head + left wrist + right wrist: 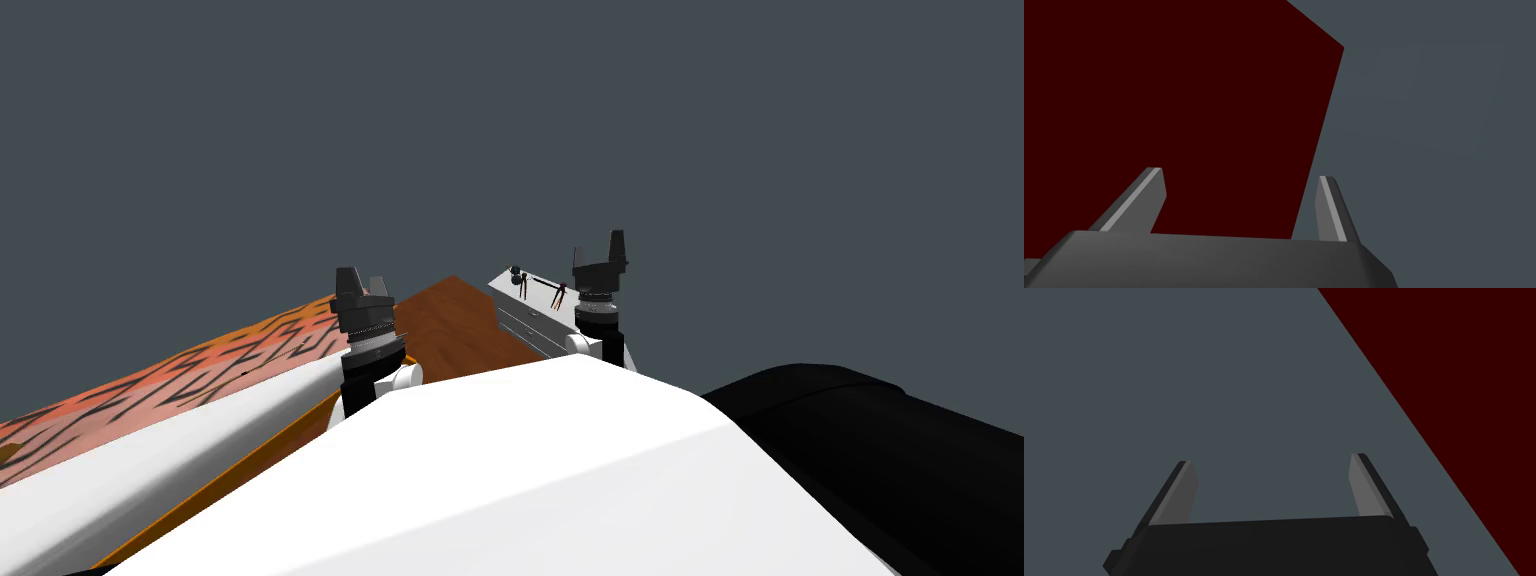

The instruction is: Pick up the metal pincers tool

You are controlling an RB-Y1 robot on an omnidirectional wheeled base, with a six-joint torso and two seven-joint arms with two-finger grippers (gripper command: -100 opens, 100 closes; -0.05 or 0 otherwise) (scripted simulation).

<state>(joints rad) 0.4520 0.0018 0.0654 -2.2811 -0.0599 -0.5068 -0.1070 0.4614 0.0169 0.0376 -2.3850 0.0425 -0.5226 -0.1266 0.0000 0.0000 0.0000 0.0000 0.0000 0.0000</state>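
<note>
Left gripper (1241,172), right gripper (1271,458) (both parted); pincers (558,294) on white cabinet (517,316)

Dark pincers tool (523,284) lies on grey cabinet (522,320) (details indistinct).

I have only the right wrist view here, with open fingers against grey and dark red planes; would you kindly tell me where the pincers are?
Observer: In the head view, small dark tools lie on top of a light grey drawer unit; they are too small to tell which is the pincers.
Operator: Thank you. How does my right gripper stand to them?
Observer: The right gripper appears just beside the tools, which sit to its left, and it is aimed upward, not at them.
Operator: And the left arm?
Observer: The left gripper is open, above a brown floor.
</note>
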